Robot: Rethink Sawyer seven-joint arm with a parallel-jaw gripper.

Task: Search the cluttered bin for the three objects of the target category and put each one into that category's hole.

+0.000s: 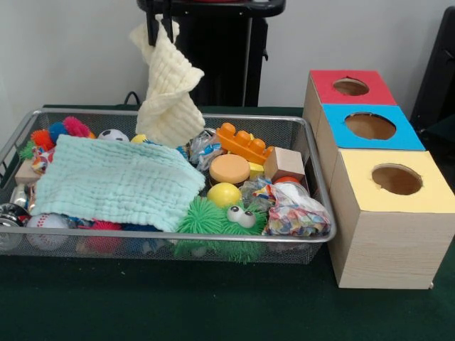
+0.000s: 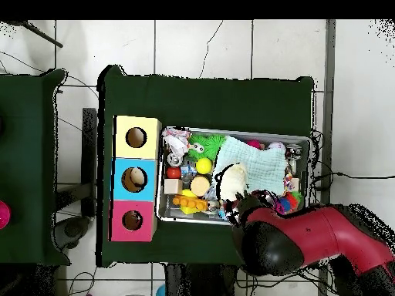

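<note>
Pincer [image 1: 161, 28] clamped on cream waffle-weave cloth [image 1: 169, 92], raised above wire mesh bin [image 1: 313, 160]. Recommend clearing rim fully before carrying towards holes.

No text, label, brand, number or sign can be read anywhere: the three coloured boxes [image 1: 377, 170] carry none, nor do the toys in the wire bin [image 1: 313, 238].
</note>
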